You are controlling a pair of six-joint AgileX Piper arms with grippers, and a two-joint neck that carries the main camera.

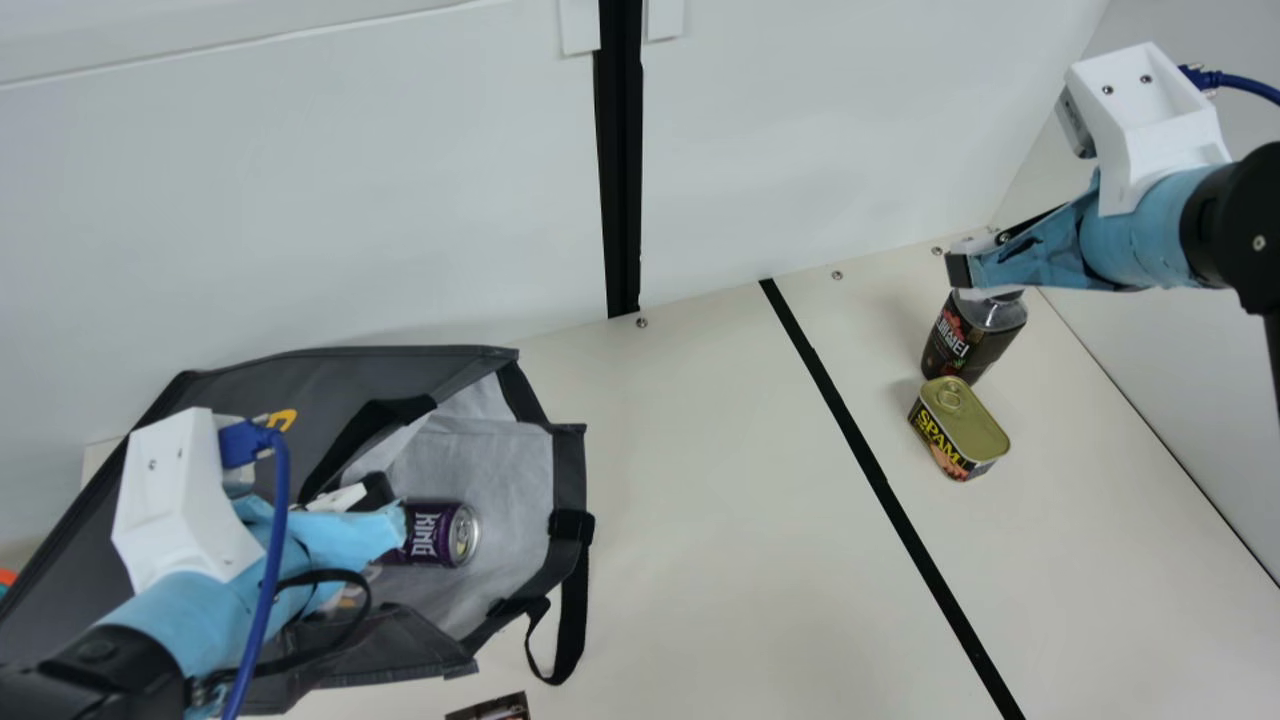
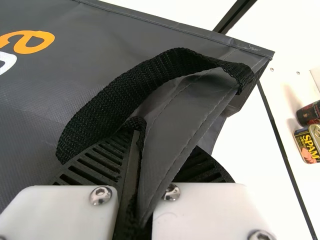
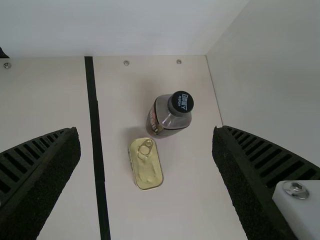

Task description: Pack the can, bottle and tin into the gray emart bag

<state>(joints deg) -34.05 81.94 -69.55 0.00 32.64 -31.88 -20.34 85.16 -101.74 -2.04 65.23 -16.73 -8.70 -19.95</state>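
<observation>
Packing seems one-third done: can (image 1: pixel 440 533) is contained in gray bag (image 1: pixel 569 470), whose edge is pinched by left gripper (image 1: pixel 385 507). Bottle (image 1: pixel 975 340) and tin (image 1: pixel 966 420), side by side on table (image 1: pixel 720 480), remain to be packed; right gripper (image 3: pixel 146 132) is spread wide, empty.

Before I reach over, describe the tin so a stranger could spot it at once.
On the cream table, in the main view, look right of the black stripe. The tin is the low block with rounded corners and a gold pull-ring lid; the bottle behind it is taller, with a black cap.
</observation>
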